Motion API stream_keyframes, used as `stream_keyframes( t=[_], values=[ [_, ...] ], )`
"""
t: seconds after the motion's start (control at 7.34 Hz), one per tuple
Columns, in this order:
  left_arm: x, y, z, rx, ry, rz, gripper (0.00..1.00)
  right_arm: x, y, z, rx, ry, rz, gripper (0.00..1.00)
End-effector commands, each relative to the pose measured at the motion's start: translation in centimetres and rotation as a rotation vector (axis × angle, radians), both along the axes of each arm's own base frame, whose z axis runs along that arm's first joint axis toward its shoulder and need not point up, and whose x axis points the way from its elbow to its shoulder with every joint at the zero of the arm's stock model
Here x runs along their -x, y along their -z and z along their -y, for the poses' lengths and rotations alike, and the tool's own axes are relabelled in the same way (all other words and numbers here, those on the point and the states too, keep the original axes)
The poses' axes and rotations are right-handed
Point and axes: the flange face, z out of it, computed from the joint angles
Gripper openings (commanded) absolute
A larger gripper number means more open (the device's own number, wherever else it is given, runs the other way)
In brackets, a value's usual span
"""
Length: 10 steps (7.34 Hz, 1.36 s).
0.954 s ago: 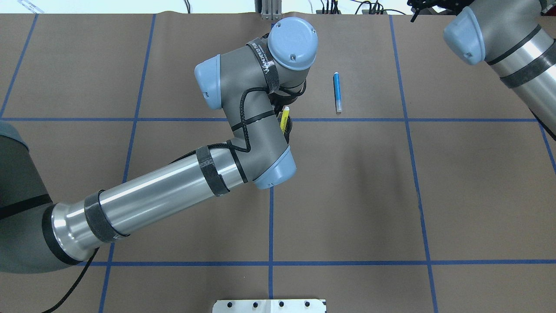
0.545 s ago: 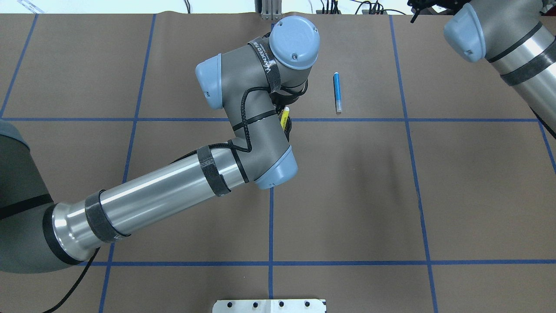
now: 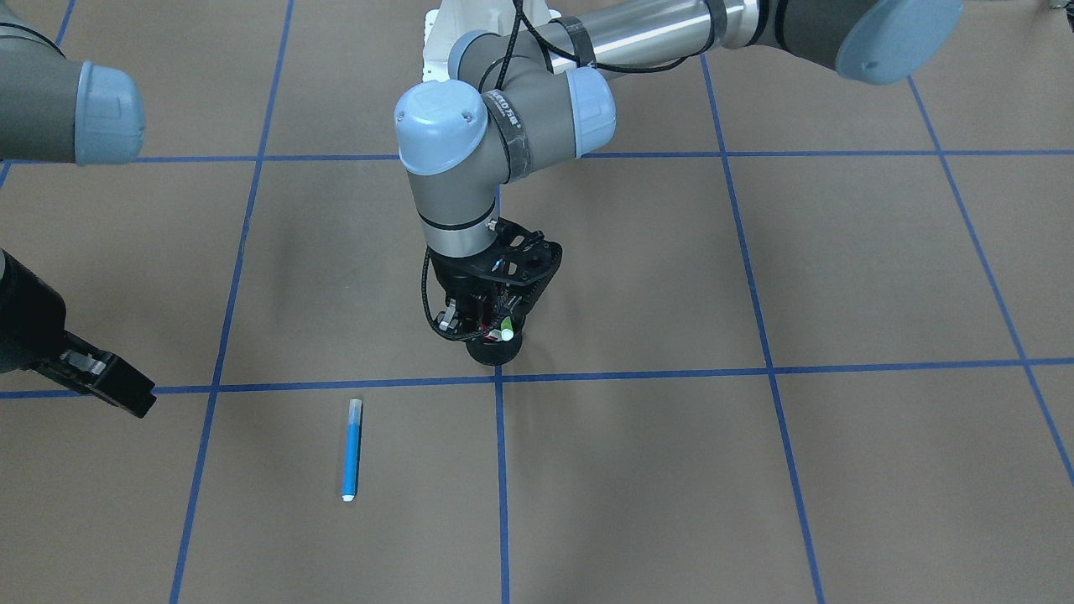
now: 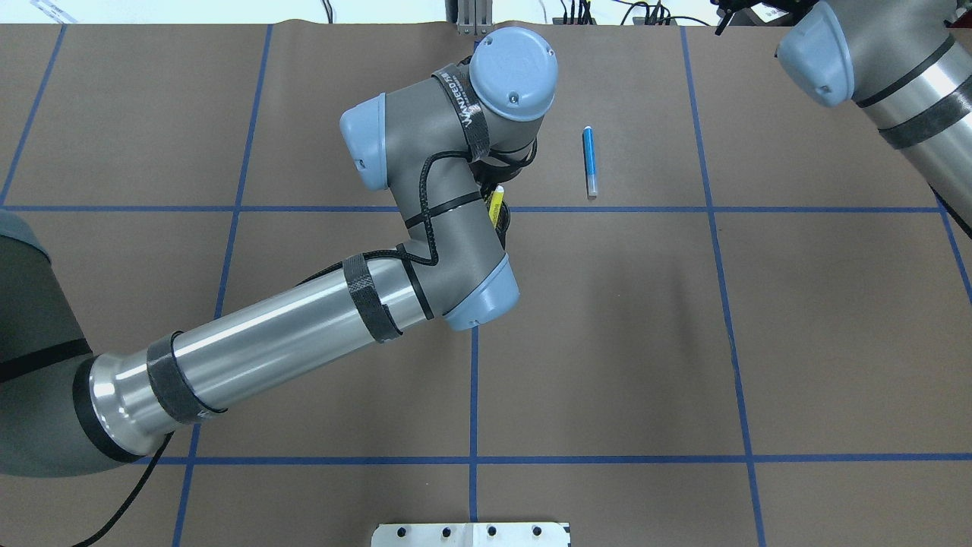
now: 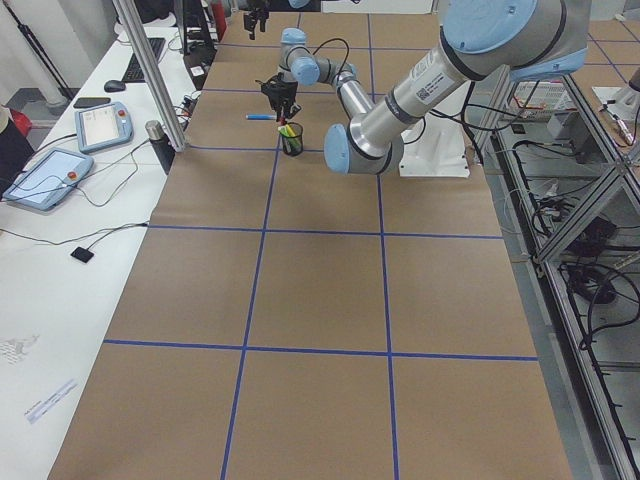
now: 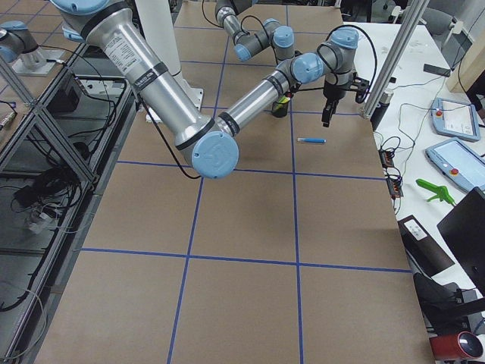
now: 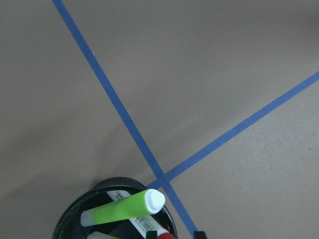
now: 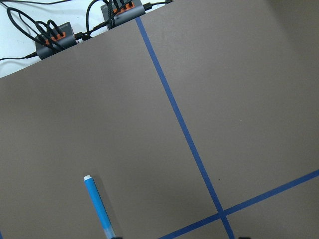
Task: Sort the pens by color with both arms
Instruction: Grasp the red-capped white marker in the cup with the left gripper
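Reaching in from the left, the left arm (image 4: 304, 342) bent over the middle of the table (image 4: 607, 342), its wrist pointing straight down. The left claw (image 3: 489, 325) hung just above a black cup (image 7: 75, 214), which stood right beside a crossing of blue tape lines (image 7: 164, 177). The claw's fingers were lost among cables and pen tops, but they stood a little apart; I cannot tell whether they gripped anything.

Three pens leaned inside the cup. The green pen (image 7: 122, 209) lay tilted across the mouth with its white end uppermost. The red-capped pen (image 7: 167, 235) showed only at the wrist view's bottom edge, and the yellow pen (image 4: 496, 207) poked out from under the wrist in the overhead view.

Right of the cup and well apart from it, the blue pen (image 4: 589, 161) lay flat on the brown paper, alone in the far square and untouched, running near to far just beyond a tape line.

Farther right, the right arm (image 4: 904, 83) stood over the far right corner. The right claw (image 3: 126, 393) hung above the table, clear of the blue pen; it was wide open.
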Motion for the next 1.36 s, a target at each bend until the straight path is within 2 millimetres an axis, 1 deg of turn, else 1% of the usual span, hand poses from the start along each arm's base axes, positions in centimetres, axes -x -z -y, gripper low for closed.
stream_keyframes(
  t=[0.0, 0.27, 0.41, 0.54, 0.82, 0.95, 1.09, 1.23],
  values=[
    [1.0, 0.2, -0.6, -0.018, -0.007, -0.020, 0.00, -0.3, 0.3, -0.3, 0.003, -0.001, 0.004, 0.83],
    [2.1, 0.0, -1.4, -0.037, -0.024, -0.028, 0.00, -0.3, 0.3, -0.3, 0.006, -0.002, 0.004, 0.84],
    [3.1, 0.8, -2.1, -0.039, -0.047, 0.003, 0.00, -0.4, 0.3, -0.2, 0.006, -0.003, 0.004, 0.85],
    [5.0, 2.4, -3.4, -0.046, -0.061, 0.011, 0.00, -0.4, 0.3, -0.2, 0.006, -0.003, 0.004, 0.85],
    [6.4, 3.8, -4.4, -0.056, -0.065, 0.004, 0.00, -0.6, 0.3, -0.2, 0.010, -0.012, 0.006, 0.85],
    [7.9, 5.3, -5.4, -0.070, -0.064, -0.012, 0.00, -0.9, 0.4, -0.2, 0.017, -0.026, 0.009, 0.85],
    [9.8, 7.1, -6.7, -0.103, -0.089, -0.015, 0.00, -1.4, 0.7, -0.3, 0.011, -0.034, 0.011, 0.86],
    [10.9, 8.1, -7.3, -0.129, -0.085, -0.024, 0.00, -2.5, 0.9, -0.1, 0.009, -0.049, 0.014, 0.87]
  ],
)
